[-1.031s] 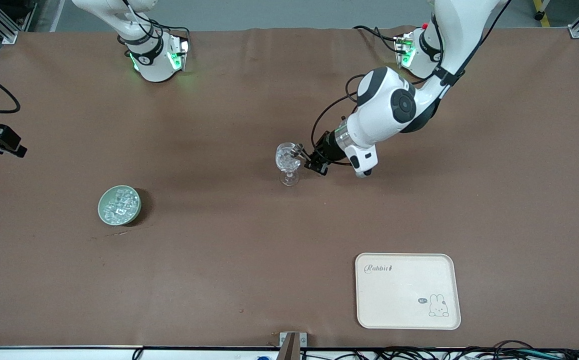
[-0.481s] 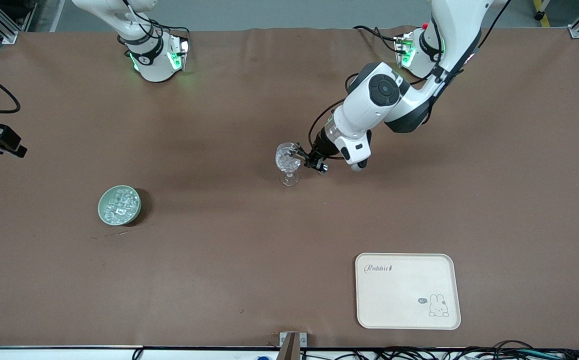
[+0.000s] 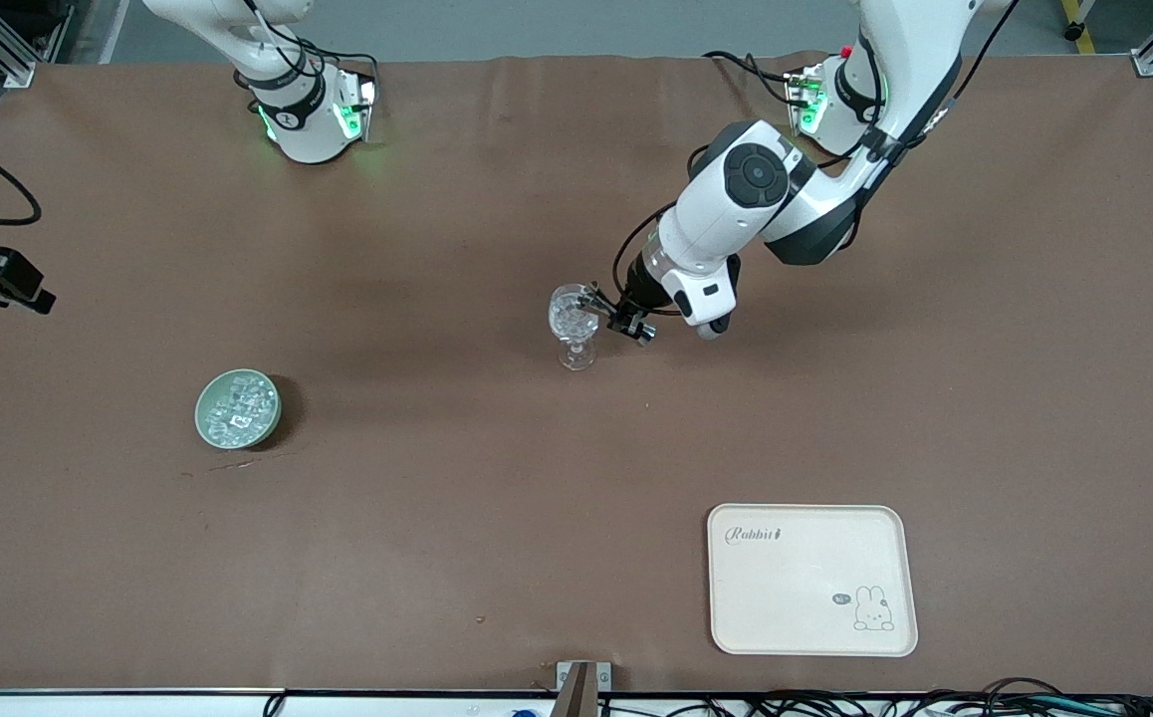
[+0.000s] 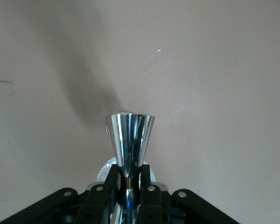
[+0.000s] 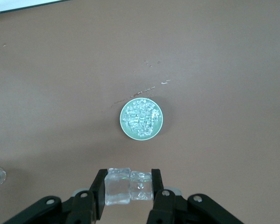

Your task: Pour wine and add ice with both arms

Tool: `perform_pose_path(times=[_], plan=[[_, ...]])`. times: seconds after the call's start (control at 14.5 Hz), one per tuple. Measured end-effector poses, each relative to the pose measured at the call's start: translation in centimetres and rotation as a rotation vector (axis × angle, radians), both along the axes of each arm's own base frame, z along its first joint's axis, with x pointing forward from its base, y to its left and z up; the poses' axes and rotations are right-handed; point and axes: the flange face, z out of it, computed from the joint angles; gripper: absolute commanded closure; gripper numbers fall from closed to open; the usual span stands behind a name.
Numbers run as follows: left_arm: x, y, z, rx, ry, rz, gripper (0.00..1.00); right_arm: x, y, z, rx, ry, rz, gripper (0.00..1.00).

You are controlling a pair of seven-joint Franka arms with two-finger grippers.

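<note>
The left arm [image 3: 786, 189] reaches to mid-table; its gripper [image 3: 614, 317], clamped on a shiny metal cup [image 4: 129, 142], is beside the ice-filled glass [image 3: 574, 324]. The right gripper [image 5: 129, 186] pinches two ice cubes [image 5: 128, 185] high over the bowl [image 5: 141, 119].

high front cam, wrist cams look down, front and right wrist share bowl [image 3: 238, 408]

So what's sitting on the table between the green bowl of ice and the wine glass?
Nothing: the front view shows only bare brown table between the bowl of ice and the wine glass.
</note>
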Motion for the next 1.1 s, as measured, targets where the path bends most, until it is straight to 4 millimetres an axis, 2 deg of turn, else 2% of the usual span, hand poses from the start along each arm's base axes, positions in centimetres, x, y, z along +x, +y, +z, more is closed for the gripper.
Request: perform_pose_path(times=[0.41,1.1], plan=[[-0.4,-0.2,-0.1,0.064,-0.014,-0.030,1.00,0.0,0.0,0.0,0.003,0.000,0.000,0.99],[-1.4,-1.5,0.5,0.114,-0.056,-0.081,1.00,0.0,0.0,0.0,0.004,0.000,0.000,1.00]])
